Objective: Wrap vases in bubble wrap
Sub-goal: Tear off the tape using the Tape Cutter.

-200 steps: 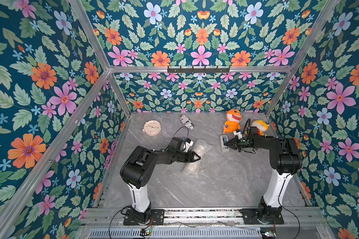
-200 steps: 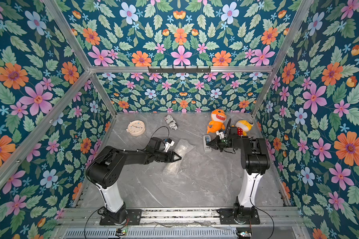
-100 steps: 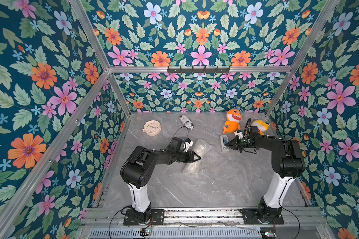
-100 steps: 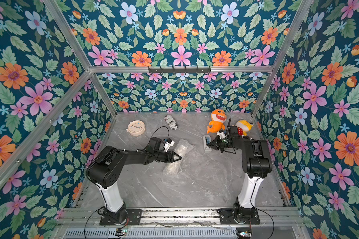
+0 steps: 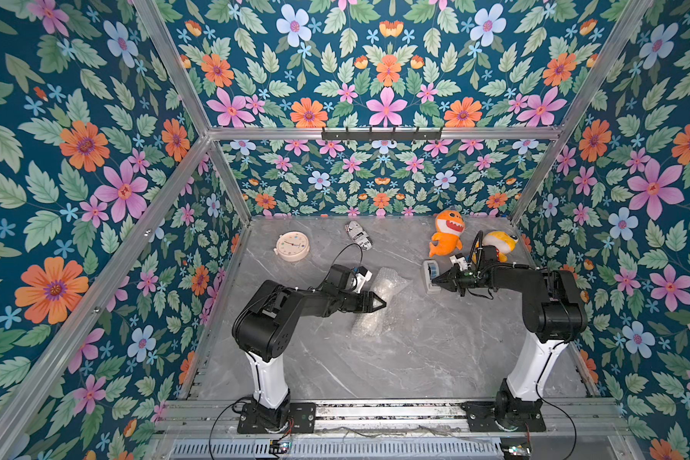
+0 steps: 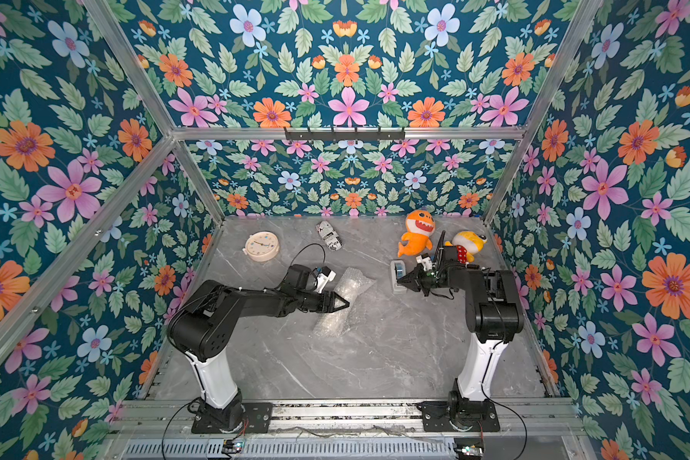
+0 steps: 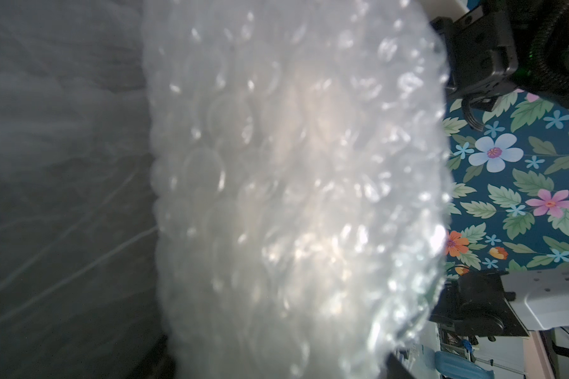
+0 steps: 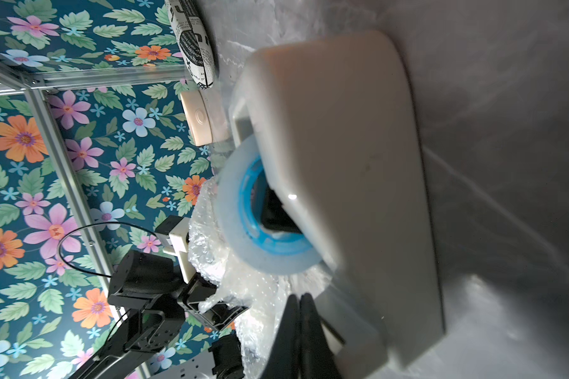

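The bubble wrap lies rolled into a long bundle in the middle of the table. It fills the left wrist view. The vase is hidden inside the roll. My left gripper rests across the middle of the bundle, its jaws held apart around the wrap. My right gripper is shut and holds nothing. Its tip is against the side of a cream tape dispenser, which carries a roll of clear tape with a blue core.
Along the back stand a round cream clock, a black-and-white patterned pouch, an orange shark plush and a yellow plush behind the right arm. Flowered walls close in the left, right and back sides.
The right arm's elbow has drifted slightly outward and nearer. Its gripper tip stays at the tape dispenser. The left arm and the bundle have not moved.
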